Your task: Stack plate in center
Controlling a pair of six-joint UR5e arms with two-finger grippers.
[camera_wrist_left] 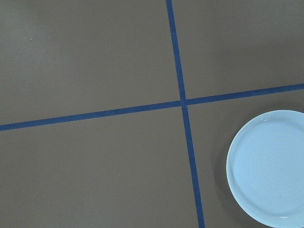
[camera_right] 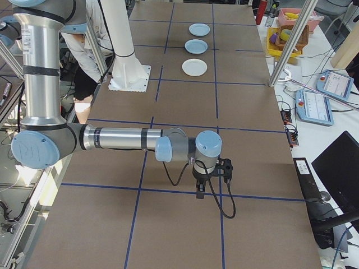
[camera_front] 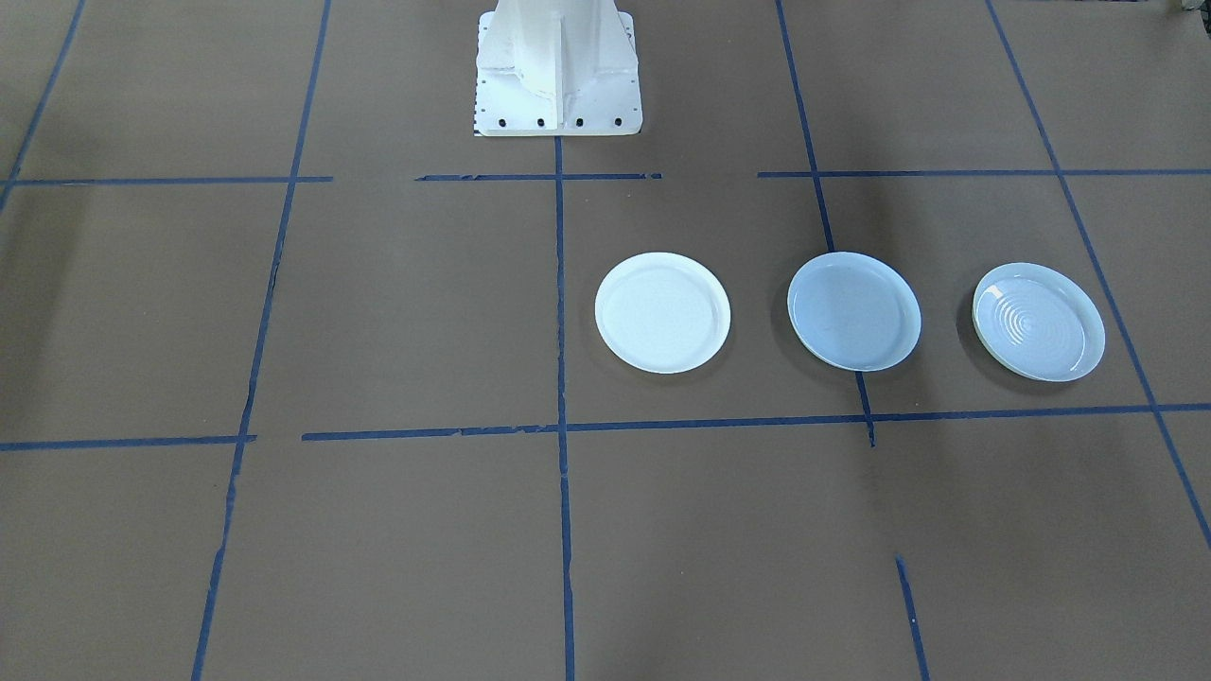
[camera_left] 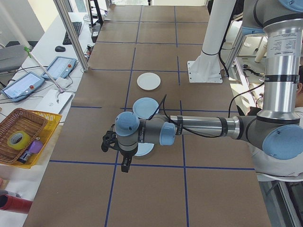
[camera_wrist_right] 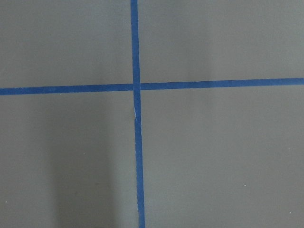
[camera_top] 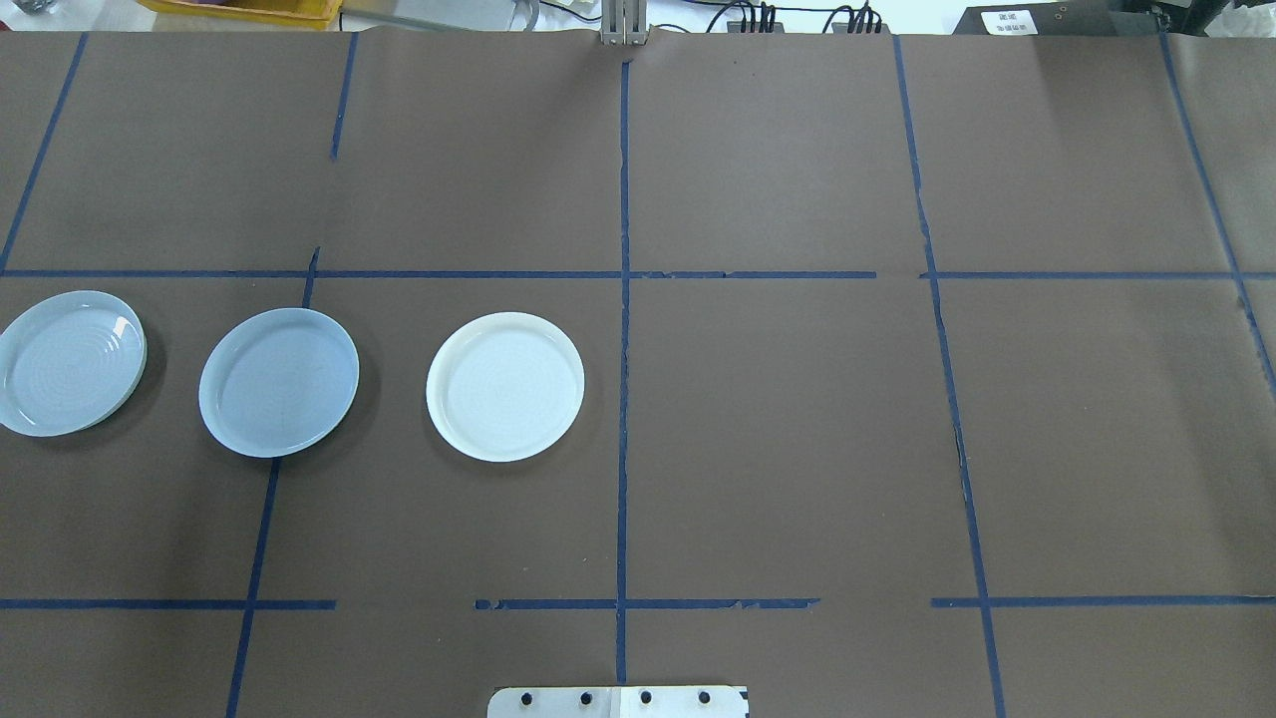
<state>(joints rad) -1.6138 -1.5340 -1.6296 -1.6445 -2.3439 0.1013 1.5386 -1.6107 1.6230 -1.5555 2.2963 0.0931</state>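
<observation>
The left gripper [camera_left: 124, 156] hangs over the worktop [camera_top: 778, 419], and whether it is apart or together I cannot tell; the ringed plate [camera_left: 143, 149] lies just beyond it, partly hidden by the wrist. Further out along the same row sit the pale blue-grey plate [camera_top: 279, 382], the one in the middle, and then the white plate [camera_top: 505, 386], all three apart and none stacked. The right gripper [camera_right: 200, 186] hangs far from the row at the other end, its state likewise unreadable. Nothing is held, so I judge the task unstarted: both outer plates have yet to go onto the middle one. Blue tape lines [camera_top: 623, 329] grid the brown surface; tablets [camera_right: 314, 105] and a wicker basket [camera_left: 21, 132] sit alongside.
</observation>
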